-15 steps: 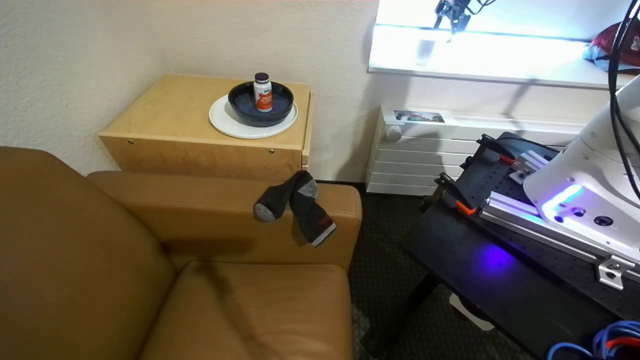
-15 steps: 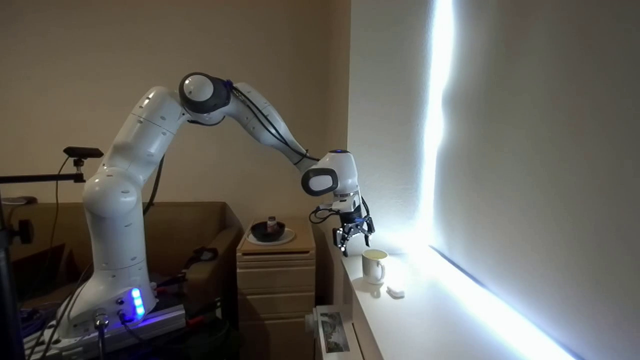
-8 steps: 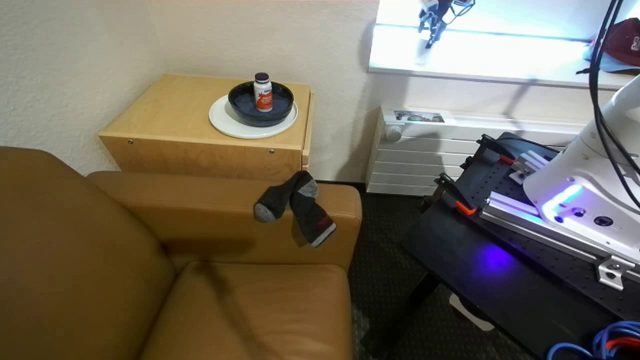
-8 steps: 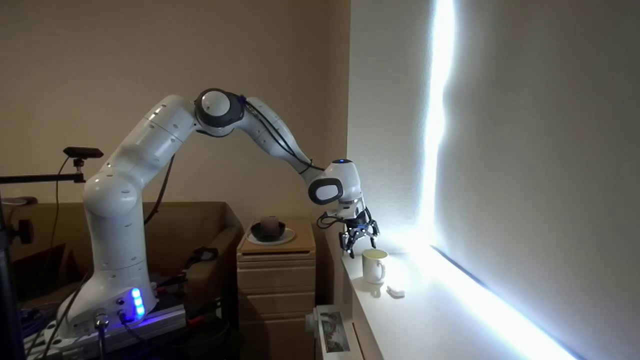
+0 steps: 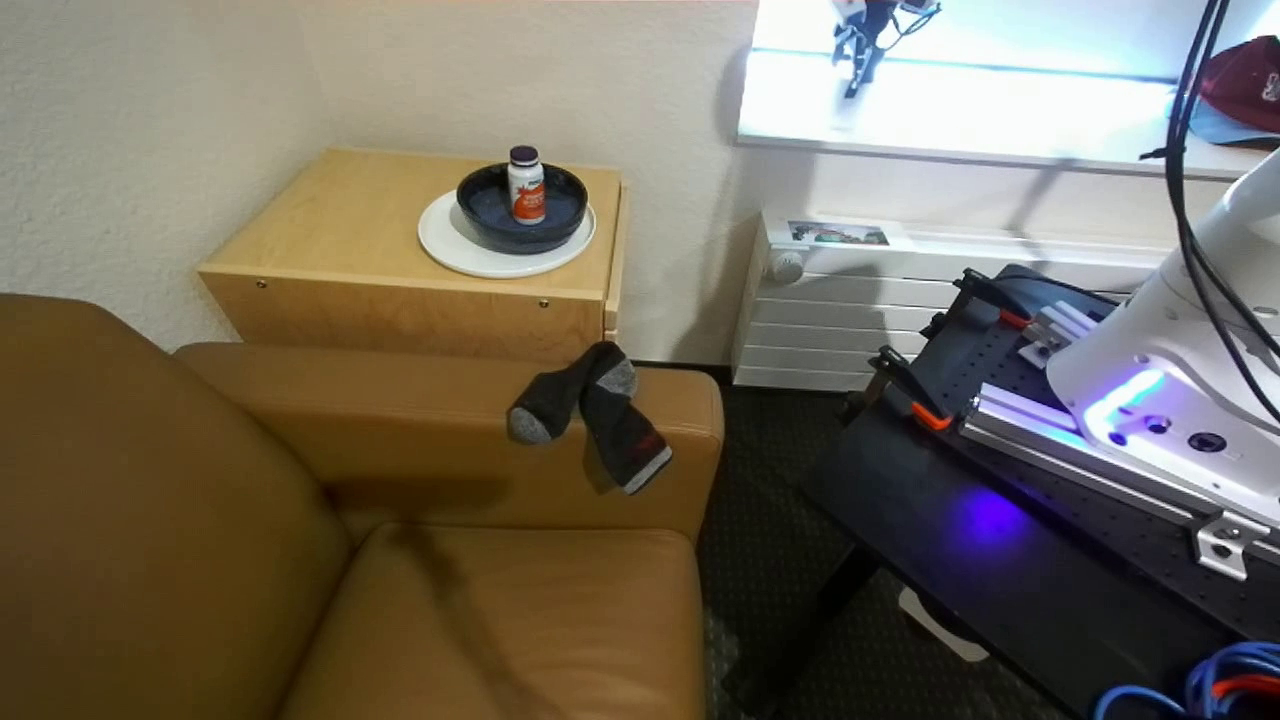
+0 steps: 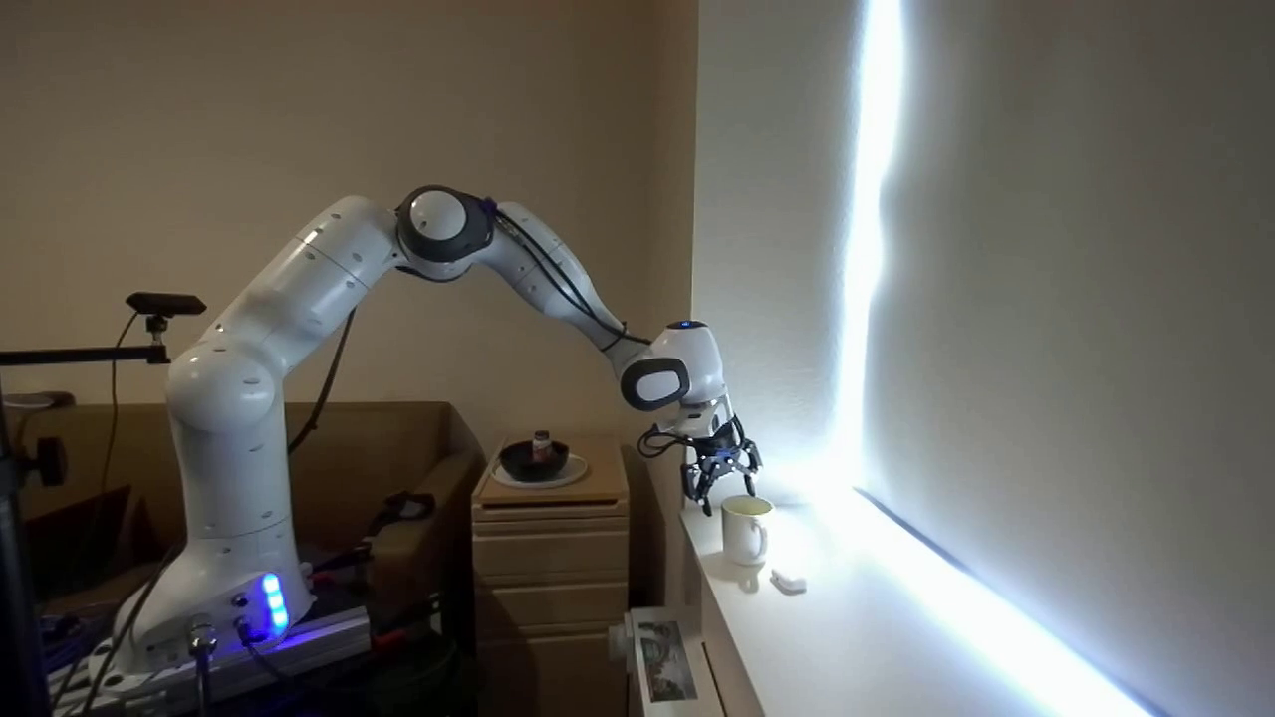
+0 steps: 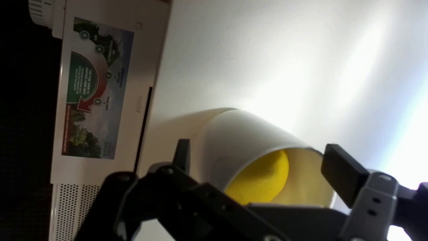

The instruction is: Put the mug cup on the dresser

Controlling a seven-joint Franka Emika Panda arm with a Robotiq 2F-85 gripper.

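Observation:
The white mug cup (image 6: 743,535) stands upright on the white counter, its handle showing in an exterior view. In the wrist view the mug (image 7: 247,132) holds a yellow rounded object (image 7: 264,179). My gripper (image 6: 730,501) is open, fingertips near the mug's rim. In the wrist view the fingers of the gripper (image 7: 260,157) lie on either side of the mug; I cannot tell if they touch it. The gripper also shows in an exterior view (image 5: 846,75), where glare washes out the mug. The tan wooden dresser shows in both exterior views (image 5: 330,215) (image 6: 550,563).
On the dresser, a white plate (image 5: 455,250) bears a dark bowl (image 5: 480,215) with a white-and-orange bottle (image 5: 527,190). A small white object (image 6: 788,581) lies beside the mug on the counter (image 6: 847,657). A radiator (image 5: 840,300) stands below. Socks (image 5: 600,400) lie on the sofa (image 5: 450,370).
My gripper has moved down and toward the mug, from above and beside it to rim height. The mug and the other objects have not moved.

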